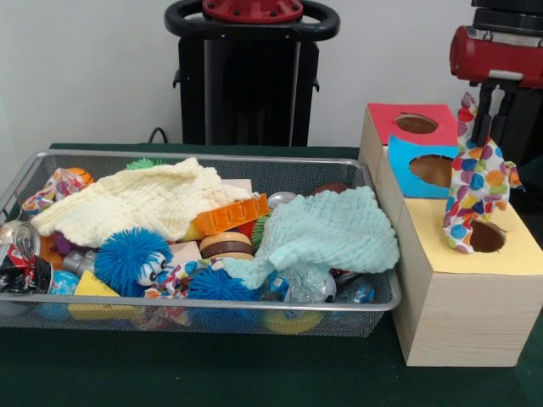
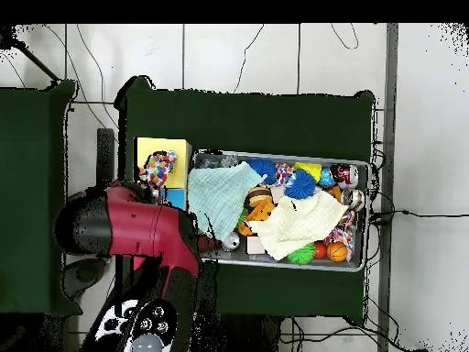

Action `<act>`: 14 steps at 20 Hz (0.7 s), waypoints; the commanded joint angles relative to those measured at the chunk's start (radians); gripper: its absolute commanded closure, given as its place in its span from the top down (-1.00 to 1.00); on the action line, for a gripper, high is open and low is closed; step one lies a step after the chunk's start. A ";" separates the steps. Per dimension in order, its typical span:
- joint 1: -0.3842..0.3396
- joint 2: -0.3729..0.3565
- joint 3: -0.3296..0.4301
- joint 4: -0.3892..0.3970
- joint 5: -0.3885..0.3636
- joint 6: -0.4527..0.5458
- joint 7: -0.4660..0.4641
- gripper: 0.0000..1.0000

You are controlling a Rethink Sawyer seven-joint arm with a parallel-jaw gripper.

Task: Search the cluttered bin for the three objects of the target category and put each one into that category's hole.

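Nearest, the yellow-topped box (image 1: 475,288) has a spotted cloth (image 1: 477,195) dangling from the clamped gripper (image 1: 484,127) over its hole (image 1: 486,236); loose folds could snag the rim.

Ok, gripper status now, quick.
Gripper: shut on the colourful spotted cloth, which hangs over the hole in the yellow top of the wooden box.
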 commanded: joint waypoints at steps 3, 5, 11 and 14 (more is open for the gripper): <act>-0.051 0.033 0.114 0.026 0.044 -0.019 0.212 -1.00; -0.049 0.031 0.115 0.027 0.045 -0.014 0.213 -1.00; -0.043 0.028 0.116 0.032 0.050 -0.007 0.222 -1.00; -0.036 0.023 0.110 0.033 0.051 0.004 0.229 -1.00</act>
